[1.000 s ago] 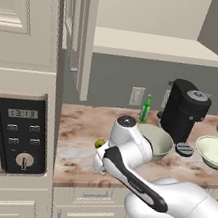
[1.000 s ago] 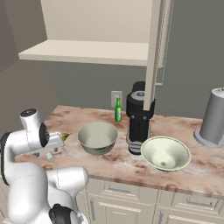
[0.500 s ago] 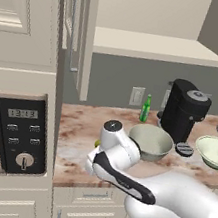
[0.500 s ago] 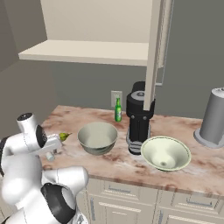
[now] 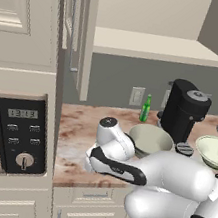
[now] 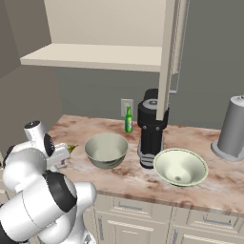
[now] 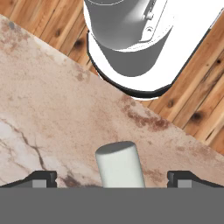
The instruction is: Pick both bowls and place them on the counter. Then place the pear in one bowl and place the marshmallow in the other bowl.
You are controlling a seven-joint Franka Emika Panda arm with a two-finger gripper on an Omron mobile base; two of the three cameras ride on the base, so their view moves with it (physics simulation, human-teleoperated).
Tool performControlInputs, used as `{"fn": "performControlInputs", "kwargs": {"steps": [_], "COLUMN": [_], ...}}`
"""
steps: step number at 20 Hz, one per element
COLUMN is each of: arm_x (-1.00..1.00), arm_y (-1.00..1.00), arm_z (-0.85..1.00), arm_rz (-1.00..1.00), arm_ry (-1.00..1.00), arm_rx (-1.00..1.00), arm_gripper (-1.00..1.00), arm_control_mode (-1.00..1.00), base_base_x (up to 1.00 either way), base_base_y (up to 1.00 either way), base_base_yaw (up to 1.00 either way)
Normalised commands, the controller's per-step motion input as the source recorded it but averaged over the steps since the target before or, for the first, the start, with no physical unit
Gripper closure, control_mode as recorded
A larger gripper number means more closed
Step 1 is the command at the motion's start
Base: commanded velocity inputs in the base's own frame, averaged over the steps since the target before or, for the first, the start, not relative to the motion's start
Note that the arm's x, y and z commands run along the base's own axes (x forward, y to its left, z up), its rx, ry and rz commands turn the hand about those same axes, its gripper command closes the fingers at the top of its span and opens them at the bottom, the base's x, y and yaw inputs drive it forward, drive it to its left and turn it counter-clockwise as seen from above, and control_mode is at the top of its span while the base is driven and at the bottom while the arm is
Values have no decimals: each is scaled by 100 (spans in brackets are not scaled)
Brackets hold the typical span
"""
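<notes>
Pinkish-brown marbled stone made up the counter (image 6: 209, 183), which ran over cream cabinets with a plain cream shelf (image 6: 95, 56) on the wall above it. Both bowls already stood on that worktop: the deep grey-green bowl (image 6: 106, 150) toward the left in the right base view, and the wider, shallower bowl (image 6: 180, 167) to the right of it, pale inside and near the front edge. Between them, slightly behind, stood a black coffee machine (image 6: 151, 127), with a slim green bottle (image 6: 128, 120) by the back wall and a grey cylindrical appliance (image 6: 233, 128) at the far right. A microwave (image 5: 12, 134) sat in the cabinetry on the left of the left base view. The pear (image 6: 71, 148) showed as a small yellow-green patch on the stone, left of the deep bowl and just beside the arm's wrist. In the hand view the marshmallow (image 7: 120, 165) lay on the counter near its front edge, a white stubby cylinder, between the two dark fingertips of the gripper (image 7: 112, 178). The tips stood wide apart, one on each side of it, with clear stone showing between each tip and the block.
</notes>
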Motion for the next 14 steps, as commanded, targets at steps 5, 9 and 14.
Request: {"fn": "performControlInputs", "kwargs": {"steps": [5,9,14], "arm_x": [0,0,0], "arm_y": [0,0,0], "arm_z": [-28,-29,-25], "arm_rz": [6,5,5], "arm_ry": [1,1,1], "arm_rx": [-1,-1,0], "arm_gripper": [-100,-100,-100], "arm_control_mode": [-100,-100,-100], "base_base_x": [0,0,0], "base_base_y": [0,0,0], "base_base_yaw": [0,0,0]}}
